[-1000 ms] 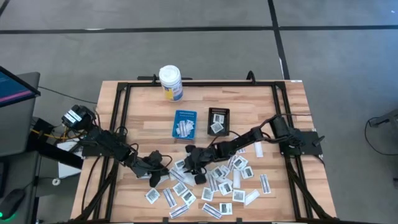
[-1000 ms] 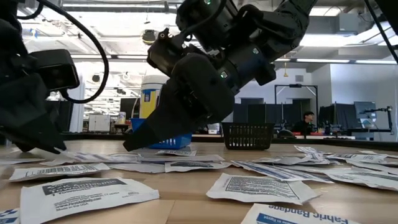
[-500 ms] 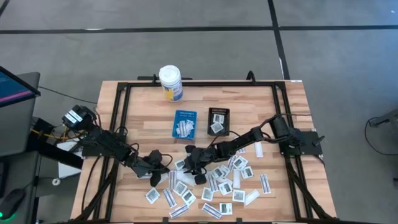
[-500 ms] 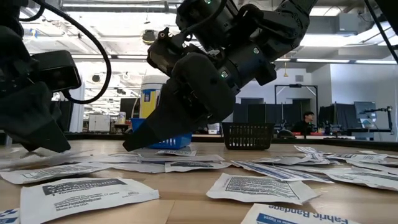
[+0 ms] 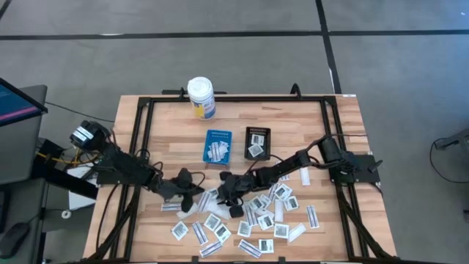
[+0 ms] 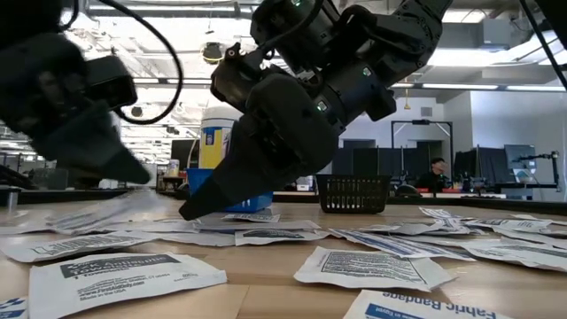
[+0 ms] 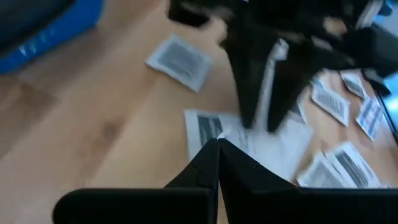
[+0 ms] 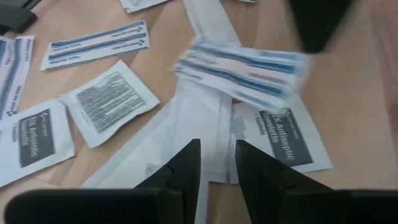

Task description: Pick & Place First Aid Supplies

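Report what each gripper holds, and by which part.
Left gripper appears to pinch a blue-printed strip packet by one end. Right gripper is open, holding nothing.

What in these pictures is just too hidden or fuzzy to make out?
- The left gripper has its fingers closed, but in the left wrist view motion blur hides whether a packet is pinched.
- The blurred packet under the left arm in the low view: its print is unreadable.
- The bottle in the low view: the right arm covers most of its label.
- The blue tray in the high view: the print on its packets is too small to read.
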You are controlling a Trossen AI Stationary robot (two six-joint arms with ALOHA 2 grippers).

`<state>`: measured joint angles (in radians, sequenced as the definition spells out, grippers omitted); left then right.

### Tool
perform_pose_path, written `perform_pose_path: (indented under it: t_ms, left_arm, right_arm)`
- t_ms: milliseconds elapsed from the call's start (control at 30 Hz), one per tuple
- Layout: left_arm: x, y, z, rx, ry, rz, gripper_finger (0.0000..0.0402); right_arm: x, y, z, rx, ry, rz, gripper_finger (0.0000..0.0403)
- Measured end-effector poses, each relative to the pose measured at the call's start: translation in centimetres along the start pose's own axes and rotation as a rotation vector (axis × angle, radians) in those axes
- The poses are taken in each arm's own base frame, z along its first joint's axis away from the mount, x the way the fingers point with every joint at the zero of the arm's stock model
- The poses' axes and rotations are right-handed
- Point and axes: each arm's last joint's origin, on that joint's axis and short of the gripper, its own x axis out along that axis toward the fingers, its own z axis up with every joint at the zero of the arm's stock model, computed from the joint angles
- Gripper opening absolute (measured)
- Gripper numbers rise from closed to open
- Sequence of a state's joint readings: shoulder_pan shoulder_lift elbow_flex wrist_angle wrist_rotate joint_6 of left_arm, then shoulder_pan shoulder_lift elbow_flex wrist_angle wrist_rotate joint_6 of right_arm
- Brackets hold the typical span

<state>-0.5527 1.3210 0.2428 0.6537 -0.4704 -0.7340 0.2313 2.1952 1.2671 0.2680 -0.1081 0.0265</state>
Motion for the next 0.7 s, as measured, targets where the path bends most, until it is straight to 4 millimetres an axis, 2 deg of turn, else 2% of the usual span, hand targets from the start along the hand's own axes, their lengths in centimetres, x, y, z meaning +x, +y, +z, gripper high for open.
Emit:
perform_pose_path:
  t_ms: [267, 433, 700]
  left_arm:
    - [0.5, 1.1, 1.8, 0.022, -0.034, 0.005, 0.0006]
    - [0.6, 1.1, 1.9, 0.002, 0.079, -0.139, 0.001]
    - [0.6, 1.6, 1.5, 0.024, 0.114, -0.083, 0.0076]
  right_arm:
    - [0.0, 0.1, 0.0, -0.008, 0.005, 0.002, 0.0095]
    - [0.0, 0.2, -0.1, -0.008, 0.007, 0.003, 0.0095]
    - [0.0, 0.2, -0.1, -0.008, 0.009, 0.003, 0.0095]
